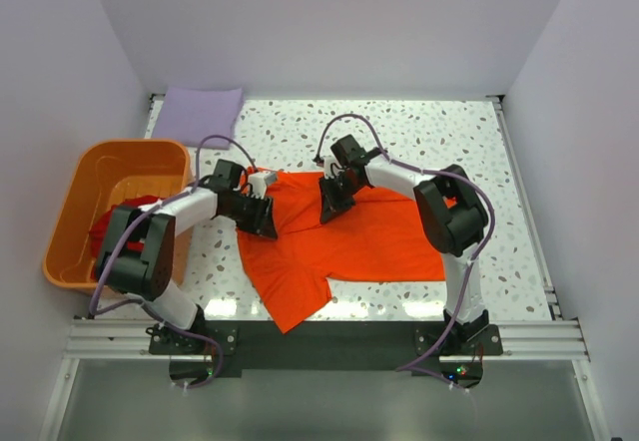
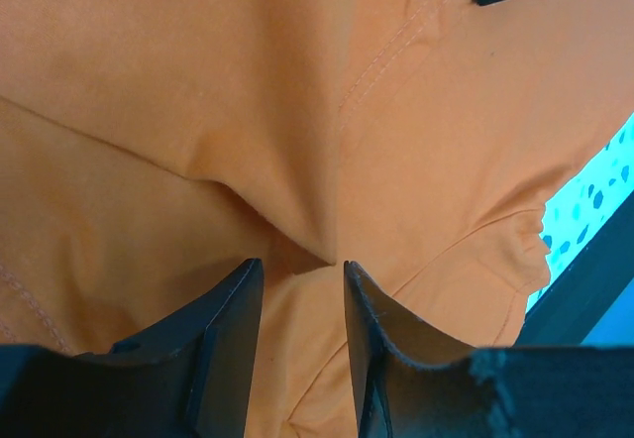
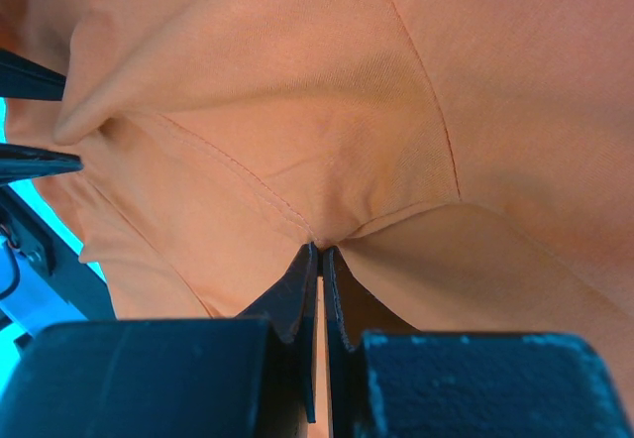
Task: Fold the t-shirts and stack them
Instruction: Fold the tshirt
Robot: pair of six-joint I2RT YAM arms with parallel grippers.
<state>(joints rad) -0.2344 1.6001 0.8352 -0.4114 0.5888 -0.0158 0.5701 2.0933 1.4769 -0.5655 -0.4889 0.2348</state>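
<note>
From above, the orange t-shirt [image 1: 369,236] is partly folded on the desk [image 1: 429,132], the lavender t-shirt [image 1: 203,112] folded, the red t-shirt [image 1: 110,226] in the tub [image 1: 130,162]. Left wrist: left jaws held slightly apart. Right wrist: right jaws clamped on orange cloth.

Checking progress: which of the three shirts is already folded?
The lavender shirt, a neat rectangle at the far left corner. The orange shirt lies partly folded; the red shirt sits bunched in the tub.

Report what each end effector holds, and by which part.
Right end effector shut on the orange t-shirt, pinching a fold at a seam near its middle. Left end effector: jaws apart around a pucker, not clamped.
</note>
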